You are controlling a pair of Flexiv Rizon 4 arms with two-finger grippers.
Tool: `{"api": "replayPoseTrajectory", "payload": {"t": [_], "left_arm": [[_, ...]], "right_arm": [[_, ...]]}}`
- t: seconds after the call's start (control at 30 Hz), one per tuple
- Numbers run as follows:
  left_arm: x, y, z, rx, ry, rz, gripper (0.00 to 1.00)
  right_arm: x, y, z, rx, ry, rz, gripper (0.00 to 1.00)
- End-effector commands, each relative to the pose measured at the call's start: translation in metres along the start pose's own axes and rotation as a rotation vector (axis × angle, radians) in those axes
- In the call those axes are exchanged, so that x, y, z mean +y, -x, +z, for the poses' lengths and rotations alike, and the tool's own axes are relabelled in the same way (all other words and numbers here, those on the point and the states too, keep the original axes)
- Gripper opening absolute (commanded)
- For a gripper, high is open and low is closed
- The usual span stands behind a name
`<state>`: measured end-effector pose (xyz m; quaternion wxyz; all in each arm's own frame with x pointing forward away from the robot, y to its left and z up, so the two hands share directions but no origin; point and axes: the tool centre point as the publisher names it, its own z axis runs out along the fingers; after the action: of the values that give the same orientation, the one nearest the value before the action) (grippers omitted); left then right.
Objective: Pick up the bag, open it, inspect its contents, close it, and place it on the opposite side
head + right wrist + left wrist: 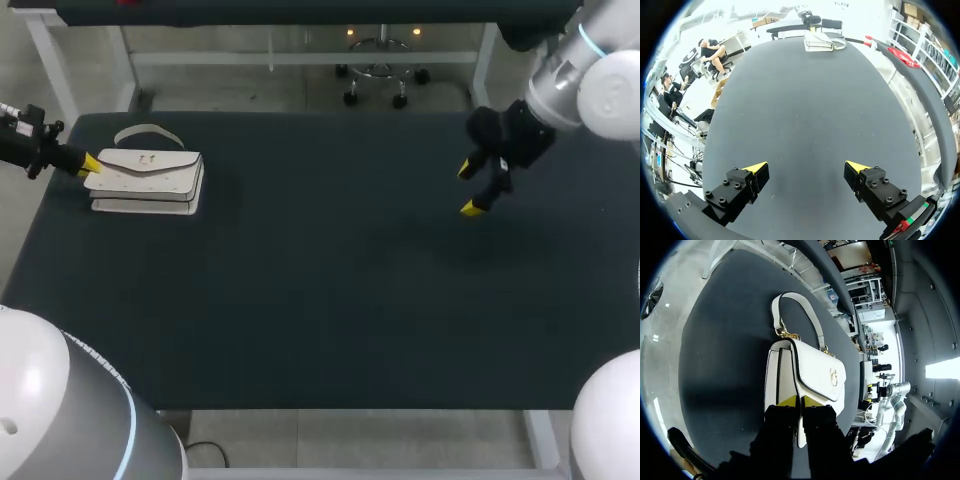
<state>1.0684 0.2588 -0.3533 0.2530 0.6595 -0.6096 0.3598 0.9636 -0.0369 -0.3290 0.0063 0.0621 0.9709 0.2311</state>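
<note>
There's the white bag (148, 180), lying flap-up in the upper left of the frame on the dark worktop (330, 300), handle (148, 131) toward the far edge. Our left jaws are pinched almost together on the bag's left end, a strip of its edge caught between the yellow tips. Upper right, our right jaws hang wide open above the worktop, well apart from the bag
</note>
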Motion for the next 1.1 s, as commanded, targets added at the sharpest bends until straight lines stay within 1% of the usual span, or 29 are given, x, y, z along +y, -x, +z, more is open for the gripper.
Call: {"api": "replayPoseTrajectory", "payload": {"t": [0.03, 0.67, 0.7, 0.8, 0.93, 1.03, 1.1], "left_arm": [[0.028, -0.016, 0.005, -0.069, -0.273, -0.007, 0.0], [0.028, -0.016, 0.005, -0.069, -0.273, -0.007, 0.0], [0.031, -0.019, 0.011, -0.079, -0.279, -0.003, 0.0], [0.037, -0.026, 0.027, -0.062, -0.257, -0.02, 0.0], [0.043, -0.034, 0.046, -0.057, -0.17, -0.002, 0.0], [0.047, -0.043, 0.056, -0.041, -0.122, 0.017, 0.0], [0.051, -0.049, 0.063, -0.043, -0.105, 0.033, 0.0]], "right_arm": [[0.0, 0.0, 0.001, -0.001, 0.001, -0.001, 1.0], [0.0, 0.0, 0.001, -0.001, 0.001, -0.001, 1.0], [0.0, 0.0, 0.001, -0.001, 0.001, -0.001, 1.0], [0.0, 0.0, 0.001, -0.001, 0.001, -0.001, 1.0], [0.0, 0.0, 0.001, -0.001, 0.001, -0.001, 1.0], [0.0, 0.0, 0.001, -0.001, 0.001, -0.001, 1.0], [0.0, 0.0, 0.001, -0.001, 0.001, -0.001, 1.0]]}}
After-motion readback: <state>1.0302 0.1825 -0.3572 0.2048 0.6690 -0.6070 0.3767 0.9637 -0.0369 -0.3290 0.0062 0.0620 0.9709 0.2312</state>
